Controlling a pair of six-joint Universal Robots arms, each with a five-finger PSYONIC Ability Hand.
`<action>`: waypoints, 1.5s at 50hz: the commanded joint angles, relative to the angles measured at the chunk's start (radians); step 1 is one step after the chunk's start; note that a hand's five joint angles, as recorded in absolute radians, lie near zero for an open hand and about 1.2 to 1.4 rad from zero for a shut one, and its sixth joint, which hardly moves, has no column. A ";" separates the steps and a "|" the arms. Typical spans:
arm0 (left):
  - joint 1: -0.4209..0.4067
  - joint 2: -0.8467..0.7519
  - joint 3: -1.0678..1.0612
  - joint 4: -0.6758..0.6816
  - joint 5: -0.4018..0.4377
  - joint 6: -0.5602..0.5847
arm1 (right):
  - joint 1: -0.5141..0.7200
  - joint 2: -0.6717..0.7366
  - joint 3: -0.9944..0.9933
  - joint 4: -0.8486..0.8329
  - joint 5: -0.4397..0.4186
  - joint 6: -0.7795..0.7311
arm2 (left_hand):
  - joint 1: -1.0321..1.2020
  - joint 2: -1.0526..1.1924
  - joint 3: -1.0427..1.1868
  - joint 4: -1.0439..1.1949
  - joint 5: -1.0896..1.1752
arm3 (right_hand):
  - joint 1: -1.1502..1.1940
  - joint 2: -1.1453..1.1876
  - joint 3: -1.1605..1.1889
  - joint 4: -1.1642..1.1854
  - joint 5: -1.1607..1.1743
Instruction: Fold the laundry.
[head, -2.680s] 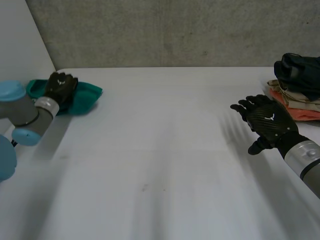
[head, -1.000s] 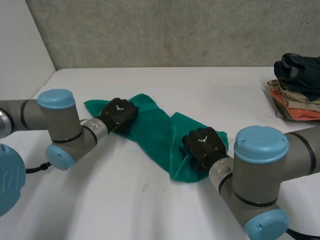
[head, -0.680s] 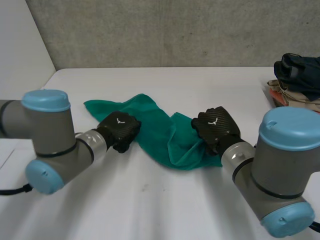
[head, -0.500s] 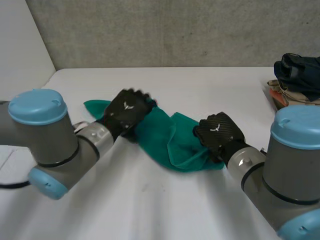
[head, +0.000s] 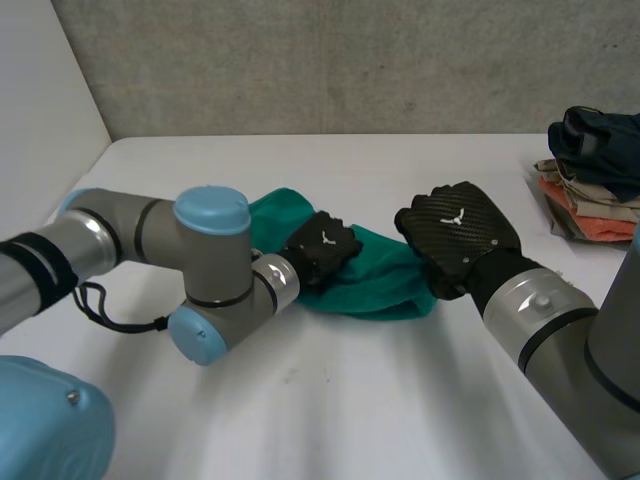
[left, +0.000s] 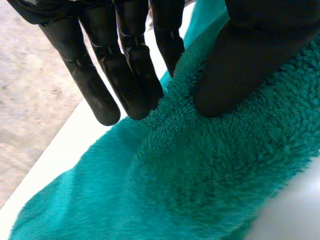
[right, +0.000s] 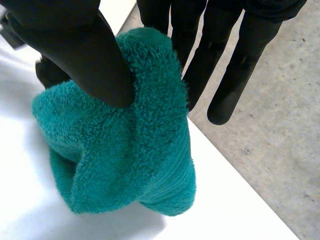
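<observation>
Green towel (head: 385, 288), bunched into a thick roll near the middle of the table (head: 330, 400) and gripped near its middle and at its right end. Left hand (head: 320, 252): in the left wrist view the left thumb (left: 250, 60) presses into a raised fold of pile. The nearly straight left fingers (left: 125, 75) stand on the fold's other side, so the fold appears pinched between them, though the cloth partly hides where the fingertips touch. Right hand (head: 460, 232): knuckles up in the head view. In the right wrist view the right thumb (right: 85, 55) bears down on a rolled edge of the towel and the straight right fingers (right: 220, 60) pass behind that edge, nipping it. Surface: plain white tabletop meeting a grey concrete wall (head: 350, 60) at 12 o'clock. A pile of folded clothes (head: 600, 215), topped by a dark garment (head: 600, 140), sits at about 2 o'clock from the towel, well apart from both hands. Position of the towel in the head view: it spans the gap between the hands, with the left hand near its middle and the right hand at its 3 o'clock end. One green lobe reaches towards 10 o'clock behind the left arm (head: 210, 260).
</observation>
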 joint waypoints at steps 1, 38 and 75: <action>0.001 0.209 -0.152 0.010 -0.078 -0.063 | -0.055 0.011 -0.057 0.075 0.003 -0.042 | 0.243 0.206 0.209 0.201 0.262 | 0.273 0.215 0.213 0.197 0.242; -0.005 0.227 0.122 0.122 -0.420 -0.021 | -0.049 0.449 -0.611 0.035 0.222 -0.469 | 0.243 0.206 0.209 0.201 0.262 | 0.273 0.215 0.213 0.197 0.242; -0.214 0.520 -0.786 0.184 -0.593 -0.042 | -0.069 0.397 -0.142 -0.037 0.199 -0.308 | 0.243 0.206 0.209 0.201 0.262 | 0.273 0.215 0.213 0.197 0.242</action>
